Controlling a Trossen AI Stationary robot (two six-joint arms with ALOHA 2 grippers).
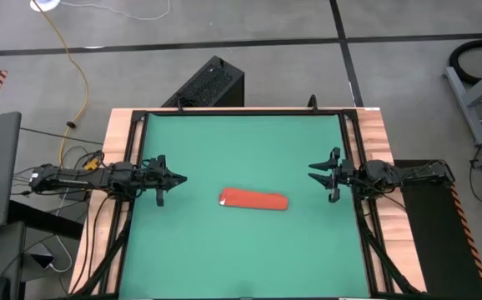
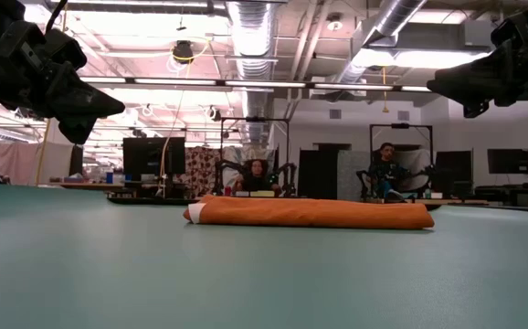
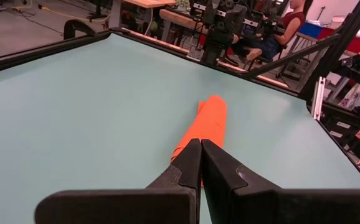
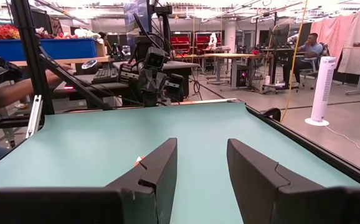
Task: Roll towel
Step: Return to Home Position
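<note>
The orange-red towel (image 1: 253, 201) lies rolled into a long, narrow roll on the green mat (image 1: 241, 142), a little nearer the mat's front than its middle. It also shows in the low view (image 2: 311, 214), its white tag (image 2: 195, 213) at one end, and in the left wrist view (image 3: 205, 124). My left gripper (image 1: 183, 178) is shut and hovers above the mat to the towel's left, clear of it. My right gripper (image 1: 312, 171) is open and hovers above the mat's right side, clear of the towel.
A black frame (image 1: 241, 113) runs around the mat on a wooden table. Bare mat lies on all sides of the towel. People sit at workstations in the room beyond the table (image 2: 257, 175).
</note>
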